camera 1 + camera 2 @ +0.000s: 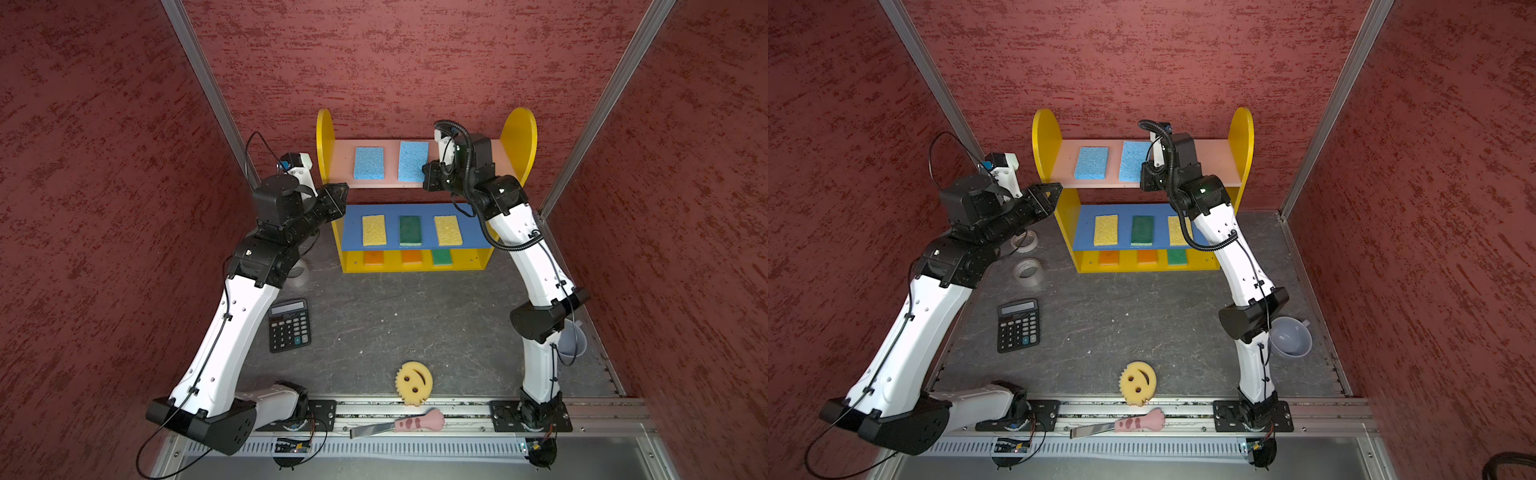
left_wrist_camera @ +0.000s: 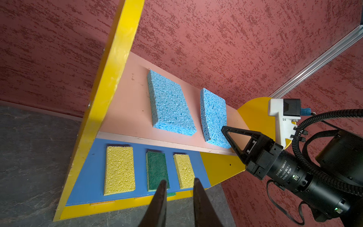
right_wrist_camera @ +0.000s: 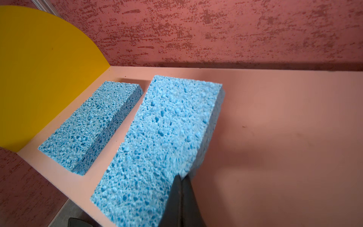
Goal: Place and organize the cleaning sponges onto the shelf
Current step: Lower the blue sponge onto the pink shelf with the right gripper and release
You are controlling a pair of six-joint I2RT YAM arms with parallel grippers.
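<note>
With its jaws pressed fully together, the right gripper [image 3: 182, 179] pinches the edge of one blue sponge [image 3: 161, 141], held tilted just over the pink upper board [image 3: 275, 137] of the shelf [image 1: 519, 137]. A second blue sponge [image 3: 92, 125] lies just beside it without touching, the only one resting on that board. The left gripper [image 2: 179, 188], fingers a narrow gap apart and empty, hovers off the shelf's left side panel.

One level down, the blue middle board [image 1: 351, 232] carries three: one yellow sponge [image 1: 374, 230], one dark green sponge [image 1: 410, 230] and another yellow sponge [image 1: 448, 230]. The yellow base [image 1: 469, 259] holds three more: one orange sponge [image 1: 373, 257], a second orange sponge [image 1: 411, 257] and one green-topped sponge [image 1: 441, 257]. Seven sit shelved.

One round smiley sponge [image 1: 414, 381] lies on the table [image 1: 415, 316] near the front rail, well apart from the shelf. Also there are one calculator [image 1: 289, 325], two tape rolls [image 1: 1028, 270], one cup [image 1: 1289, 336] and one pink cat-paw tool [image 1: 415, 424].
</note>
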